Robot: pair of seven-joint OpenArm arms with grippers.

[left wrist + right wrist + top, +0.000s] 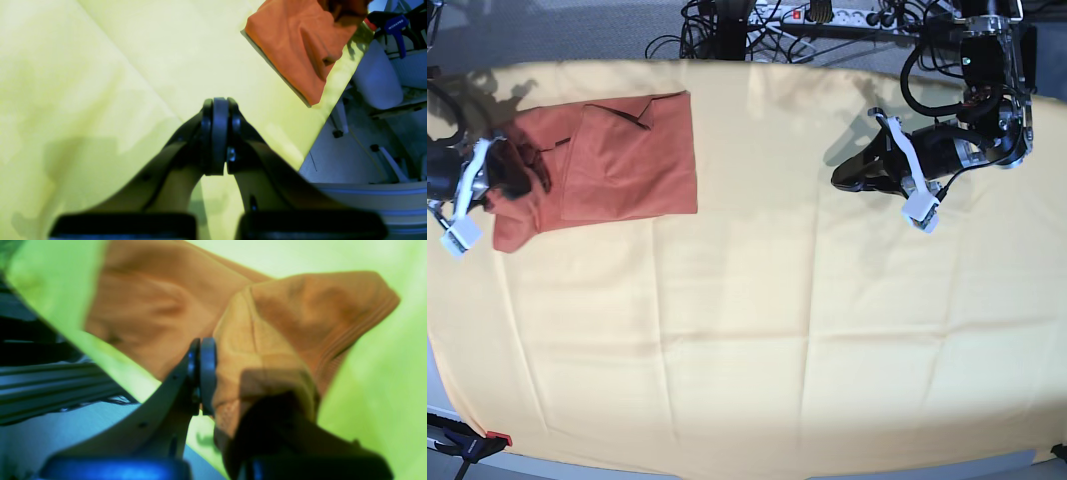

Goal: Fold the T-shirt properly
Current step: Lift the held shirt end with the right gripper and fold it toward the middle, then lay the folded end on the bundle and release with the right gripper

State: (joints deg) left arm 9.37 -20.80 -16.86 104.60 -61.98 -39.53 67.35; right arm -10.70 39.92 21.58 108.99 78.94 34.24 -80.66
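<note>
Right hand (213,380): closed on a bunched fold of the T-shirt (267,340); fabric is pinched between its two sides and drapes over one of them. In the base view this hand (505,170) sits at the far left edge of the desk, at the shirt's left end.
Left hand (220,140): closed, sides pressed together, nothing between them. It hangs over bare yellow cloth (100,83), well apart from the shirt. In the base view it (842,178) is right of centre, casting a shadow on the cloth.
T-shirt: rust-orange, lying in the upper left part of the desk in the base view (627,160). Partly folded; a flap is doubled over the body, right edge straight, left end bunched and lifted at the right hand. A ribbed hem or cuff shows in the right wrist view.
Yellow cloth: covers the whole desk (767,350), with faint crease lines across it.
Clamp (462,443): black with a red tip, at the near left corner of the desk.
Cables (727,25): dark tangle with a power strip beyond the far edge of the desk.
</note>
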